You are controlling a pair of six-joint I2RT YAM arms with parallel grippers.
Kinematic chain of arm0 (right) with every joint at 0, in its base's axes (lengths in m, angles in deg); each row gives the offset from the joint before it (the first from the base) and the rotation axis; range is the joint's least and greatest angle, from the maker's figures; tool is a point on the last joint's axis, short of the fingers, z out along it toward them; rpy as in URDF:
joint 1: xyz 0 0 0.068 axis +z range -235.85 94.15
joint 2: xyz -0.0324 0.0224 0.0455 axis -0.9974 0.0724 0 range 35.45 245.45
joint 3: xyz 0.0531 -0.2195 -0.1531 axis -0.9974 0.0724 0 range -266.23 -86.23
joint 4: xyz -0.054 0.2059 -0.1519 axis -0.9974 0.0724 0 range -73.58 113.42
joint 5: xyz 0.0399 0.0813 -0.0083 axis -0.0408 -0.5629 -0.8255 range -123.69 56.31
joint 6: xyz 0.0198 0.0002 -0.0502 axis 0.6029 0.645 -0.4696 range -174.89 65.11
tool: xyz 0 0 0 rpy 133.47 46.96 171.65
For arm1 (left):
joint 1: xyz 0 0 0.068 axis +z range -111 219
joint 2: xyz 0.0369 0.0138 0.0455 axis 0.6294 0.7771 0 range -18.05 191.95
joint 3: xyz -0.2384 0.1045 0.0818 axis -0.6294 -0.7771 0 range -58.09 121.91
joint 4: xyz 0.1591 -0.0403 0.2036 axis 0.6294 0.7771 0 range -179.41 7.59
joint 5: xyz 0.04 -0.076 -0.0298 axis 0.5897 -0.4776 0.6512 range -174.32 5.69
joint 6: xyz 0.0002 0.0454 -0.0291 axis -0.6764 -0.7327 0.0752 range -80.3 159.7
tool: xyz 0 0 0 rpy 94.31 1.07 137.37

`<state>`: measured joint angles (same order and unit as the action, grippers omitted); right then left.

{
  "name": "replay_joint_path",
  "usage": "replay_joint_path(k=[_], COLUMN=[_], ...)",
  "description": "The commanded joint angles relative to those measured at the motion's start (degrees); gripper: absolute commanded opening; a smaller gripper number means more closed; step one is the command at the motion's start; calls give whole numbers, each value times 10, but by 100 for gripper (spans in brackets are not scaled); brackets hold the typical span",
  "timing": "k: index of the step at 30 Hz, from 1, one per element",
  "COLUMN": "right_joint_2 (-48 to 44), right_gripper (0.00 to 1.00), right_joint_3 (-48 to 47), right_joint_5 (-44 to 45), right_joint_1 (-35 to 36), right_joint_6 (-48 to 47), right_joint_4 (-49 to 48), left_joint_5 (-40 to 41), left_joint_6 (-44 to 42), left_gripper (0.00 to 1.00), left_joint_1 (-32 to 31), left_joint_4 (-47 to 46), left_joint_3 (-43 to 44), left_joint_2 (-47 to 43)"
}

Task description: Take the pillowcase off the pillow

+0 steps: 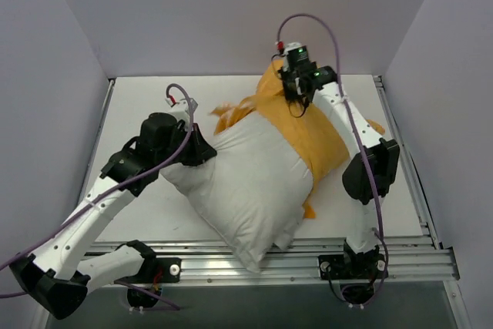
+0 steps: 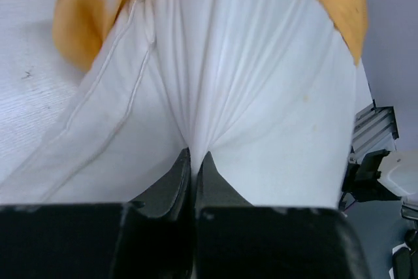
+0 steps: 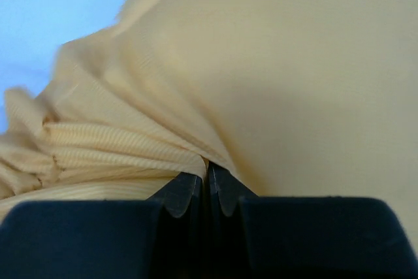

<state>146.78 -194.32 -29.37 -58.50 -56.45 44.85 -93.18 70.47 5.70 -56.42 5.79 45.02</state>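
Observation:
The white pillow (image 1: 246, 182) lies across the middle of the table, most of it bare, its near corner over the front rail. The orange-yellow pillowcase (image 1: 308, 132) still wraps its far right end and bunches up at the back. My left gripper (image 1: 206, 146) is shut on a pinch of the pillow (image 2: 261, 96) at its left end; white folds run into the closed jaws (image 2: 193, 156). My right gripper (image 1: 296, 98), at the back, is shut on gathered pillowcase cloth (image 3: 274, 70), pleats meeting at the fingertips (image 3: 208, 173).
White walls close in the table at the back and both sides. A metal rail (image 1: 400, 256) runs along the front edge, with the arm bases on it. A loose orange flap (image 1: 225, 112) lies behind the pillow's left part.

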Motion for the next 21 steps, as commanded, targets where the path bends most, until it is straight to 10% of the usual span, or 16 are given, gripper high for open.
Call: replay_joint_path(k=[1,7,12,17,21], right_joint_2=[45,51,15,-15,-64], right_gripper=[0,0,0,3,28], right_joint_3=[-94,-175,-116,-42,22], right_joint_5=[275,276,148,-32,-73], right_joint_1=[-205,-346,-324,-218,-166], right_joint_6=[53,163,148,132,157], right_joint_4=[72,139,79,-12,-46], left_joint_5=[55,153,214,221,188], left_joint_6=[0,18,-7,-51,-111], left_gripper=[2,2,2,2,14], left_joint_1=[12,28,29,50,84], left_joint_4=[198,339,366,217,86], left_joint_3=[83,143,130,79,98], left_joint_2=[-115,-186,-186,-100,6])
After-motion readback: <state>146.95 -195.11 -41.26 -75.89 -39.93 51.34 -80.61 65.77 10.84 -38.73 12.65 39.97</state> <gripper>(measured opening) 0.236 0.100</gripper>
